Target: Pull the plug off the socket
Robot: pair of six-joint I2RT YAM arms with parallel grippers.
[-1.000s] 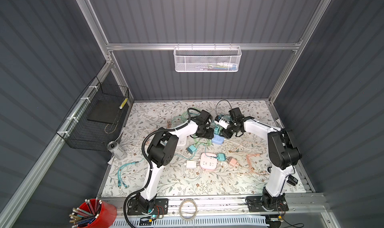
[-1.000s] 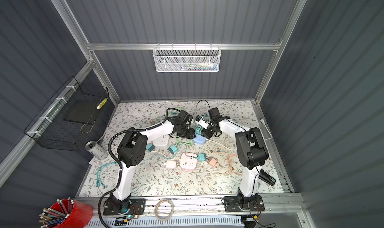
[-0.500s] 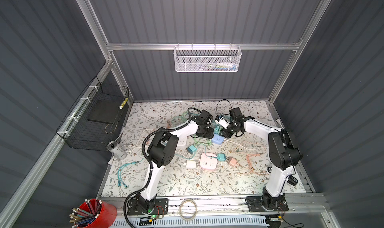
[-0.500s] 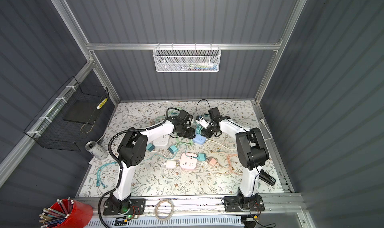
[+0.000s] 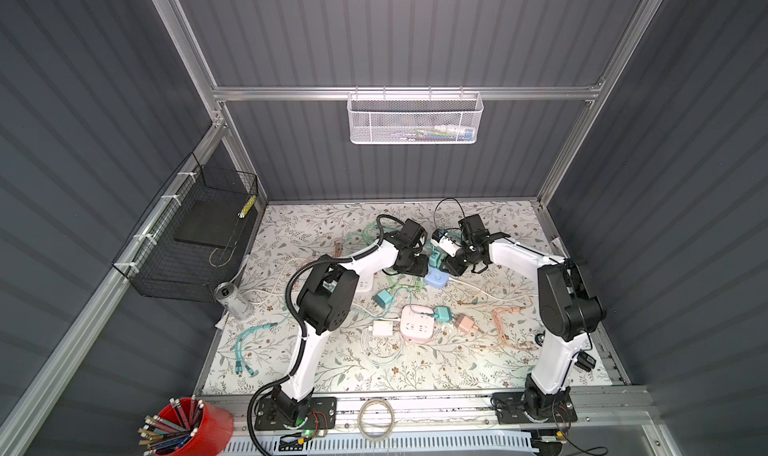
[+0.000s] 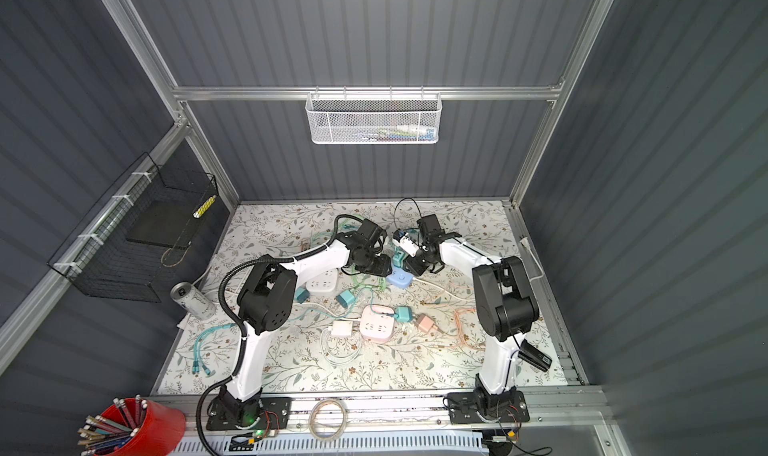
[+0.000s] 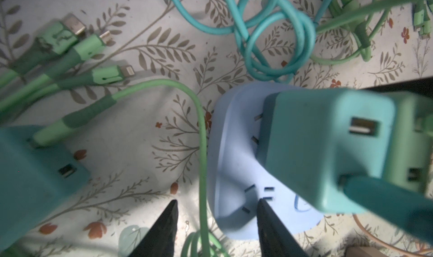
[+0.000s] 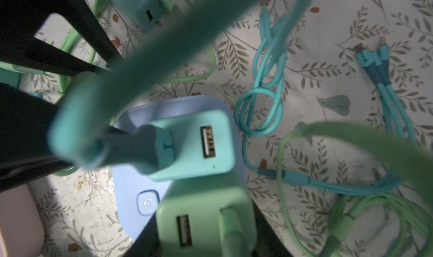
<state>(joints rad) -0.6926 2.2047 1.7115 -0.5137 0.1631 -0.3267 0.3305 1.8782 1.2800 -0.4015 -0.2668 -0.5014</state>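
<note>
The light blue socket lies mid-table with two plugs standing in it. My right gripper is shut on the green plug, with a black finger on each side. Beside it stands a teal plug with a teal cable. My left gripper is open at the socket's edge. One of its fingers rests over the socket's top face and the other hangs over the table, with a green cable between them. In both top views the two grippers meet over the socket.
Loose teal and green cables lie all around the socket. Another teal plug sits close by. Nearer the front are a pink socket, a white charger and a pink plug. A can lies at the left.
</note>
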